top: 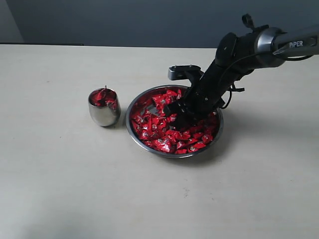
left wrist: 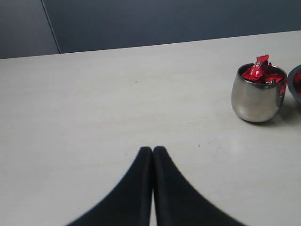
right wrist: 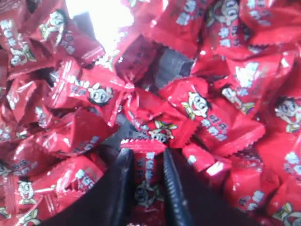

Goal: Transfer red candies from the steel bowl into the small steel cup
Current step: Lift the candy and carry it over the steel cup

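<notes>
Black right arm (top: pixel 234 56), nose-down in steel bowl (top: pixel 174 156) (pincer (right wrist: pixel 146 153) tight on 1 candy (right wrist: pixel 146 184))

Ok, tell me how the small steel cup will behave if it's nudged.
The cup probably rocks or tips easily: its sides curve in to a narrow base. Polished steel likely slips when gripped. Candies heaped above the rim could spill.

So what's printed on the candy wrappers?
Red candies, each with a small white cartoon face and pale lettering. Clearest in the right wrist view.
</notes>
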Available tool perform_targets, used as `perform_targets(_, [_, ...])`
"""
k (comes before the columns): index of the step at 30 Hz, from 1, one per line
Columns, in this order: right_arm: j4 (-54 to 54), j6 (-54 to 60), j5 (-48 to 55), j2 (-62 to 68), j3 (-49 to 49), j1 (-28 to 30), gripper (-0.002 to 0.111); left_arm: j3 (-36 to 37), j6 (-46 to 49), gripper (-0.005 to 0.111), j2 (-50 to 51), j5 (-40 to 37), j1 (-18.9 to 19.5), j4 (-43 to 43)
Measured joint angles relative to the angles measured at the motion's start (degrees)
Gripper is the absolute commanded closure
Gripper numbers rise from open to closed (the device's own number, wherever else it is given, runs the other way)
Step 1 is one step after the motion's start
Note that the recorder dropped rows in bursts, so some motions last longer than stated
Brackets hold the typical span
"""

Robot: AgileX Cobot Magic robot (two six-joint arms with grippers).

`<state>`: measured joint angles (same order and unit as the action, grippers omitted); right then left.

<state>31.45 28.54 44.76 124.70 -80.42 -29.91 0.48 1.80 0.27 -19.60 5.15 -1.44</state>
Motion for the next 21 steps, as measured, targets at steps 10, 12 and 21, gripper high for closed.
perform_targets(10, [2.42,-1.16,4.51,-7.29,0.0,0.0,0.108,0.0,0.0,0.106,0.0,0.0,0.0,0.0])
perform_targets(12, [5.37,-0.15,5.56,-9.47,-0.18,0.0,0.108,0.0,0.0,0.106,0.0,0.0,0.0,0.0])
perform_targets(21, [13.49,3.59,7.04,-7.28,-13.4,-5.18,0.108,0.0,0.0,0.106,0.0,0.0,0.0,0.0])
